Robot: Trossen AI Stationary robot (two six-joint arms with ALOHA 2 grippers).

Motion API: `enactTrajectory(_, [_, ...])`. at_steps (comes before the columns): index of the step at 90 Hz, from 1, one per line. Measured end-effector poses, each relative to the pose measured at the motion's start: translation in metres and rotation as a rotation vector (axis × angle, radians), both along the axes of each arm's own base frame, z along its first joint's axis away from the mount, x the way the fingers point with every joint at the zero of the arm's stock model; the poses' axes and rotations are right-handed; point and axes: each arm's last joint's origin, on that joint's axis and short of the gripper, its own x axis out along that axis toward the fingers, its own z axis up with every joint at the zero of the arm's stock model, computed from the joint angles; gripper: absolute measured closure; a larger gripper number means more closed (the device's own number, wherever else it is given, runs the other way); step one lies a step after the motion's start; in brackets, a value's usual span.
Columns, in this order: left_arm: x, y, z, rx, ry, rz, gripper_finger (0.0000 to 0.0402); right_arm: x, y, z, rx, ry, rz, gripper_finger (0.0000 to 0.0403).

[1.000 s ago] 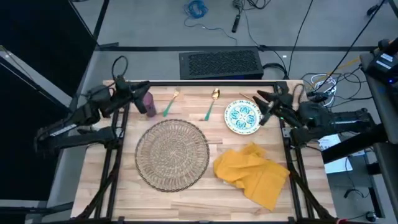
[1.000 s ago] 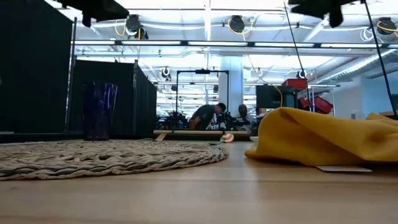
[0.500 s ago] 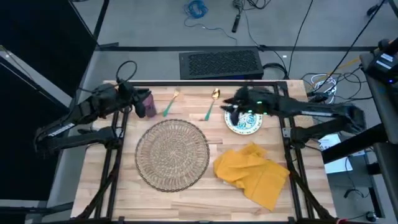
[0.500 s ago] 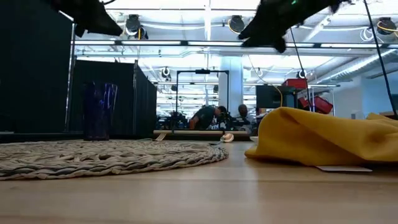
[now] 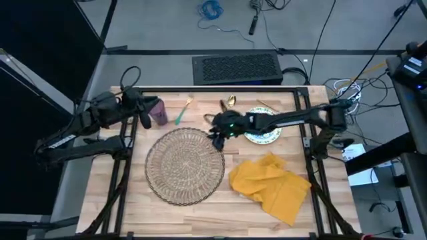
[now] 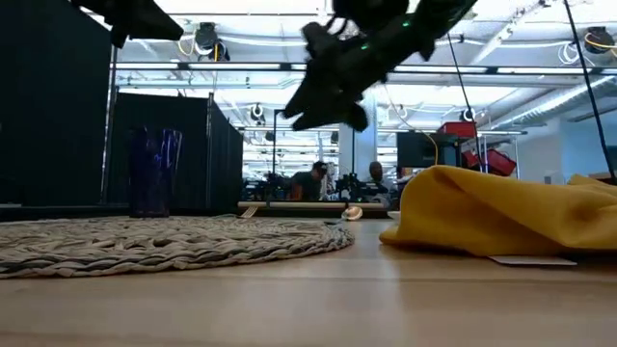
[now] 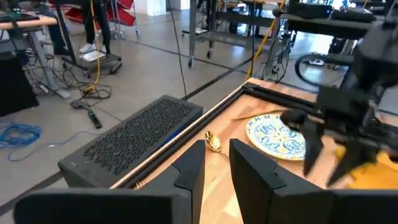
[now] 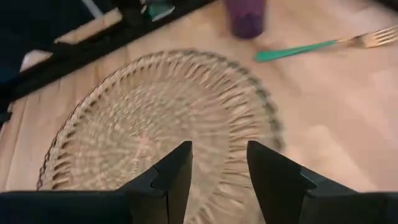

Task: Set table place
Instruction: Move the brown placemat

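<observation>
The round wicker mat (image 5: 185, 165) lies flat on the table (image 5: 200, 217). The yellow napkin (image 5: 270, 185) lies crumpled to its right. The patterned plate (image 5: 263, 127) is at the far right. The fork (image 5: 182, 112) and the spoon (image 7: 214, 143) lie near the far edge, and the purple cup (image 5: 159, 112) stands at the far left. My right gripper (image 5: 217, 131) hangs open above the mat's far right rim (image 8: 249, 99). My left gripper (image 5: 144, 117) is open in the air just left of the cup.
The black frame (image 5: 220, 89) runs around the tabletop. A dark keyboard-like box (image 5: 237, 68) lies beyond the far edge. My right arm (image 5: 293, 120) stretches over the plate. Bare wood shows along the near edge and left of the mat.
My right gripper has swept from the table's right edge toward the left, passing over the plate, and now hangs above the mat's far right rim. My left gripper has shifted slightly toward the near edge beside the cup. Nothing on the table has moved.
</observation>
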Motion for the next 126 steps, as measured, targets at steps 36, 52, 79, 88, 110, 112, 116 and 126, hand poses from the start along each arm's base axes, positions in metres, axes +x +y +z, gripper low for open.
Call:
enactTrajectory(36, [-0.001,-0.001,-0.001,-0.004,0.003,-0.017,0.0343,0.037,0.032,-0.051,0.106,0.132,0.068,0.0261])
enactTrajectory(52, [0.000,-0.001,-0.001,-0.004,0.003,-0.027,0.0343,0.032,0.029,-0.057,0.025,0.215,0.035,0.0261])
enactTrajectory(79, [0.000,-0.001,0.000,-0.001,0.004,-0.028,0.0343,0.029,0.034,-0.079,0.036,0.329,0.047,0.0261])
enactTrajectory(88, [0.000,-0.001,-0.001,-0.001,0.003,-0.030,0.0343,0.029,0.034,-0.086,0.044,0.347,0.047,0.0266])
enactTrajectory(110, [0.000,-0.001,-0.001,-0.002,0.003,-0.039,0.0343,0.025,0.035,-0.089,0.057,0.405,0.036,0.0376])
enactTrajectory(112, [0.000,-0.001,-0.001,-0.001,0.003,-0.039,0.0343,0.024,0.035,-0.089,0.059,0.416,0.038,0.0386])
enactTrajectory(116, [0.000,-0.001,-0.001,0.000,0.003,-0.039,0.0343,0.022,0.037,-0.090,0.065,0.439,0.045,0.0394])
enactTrajectory(126, [0.000,-0.001,-0.001,0.000,0.004,-0.040,0.0343,0.017,0.044,-0.089,0.092,0.493,0.074,0.0398])
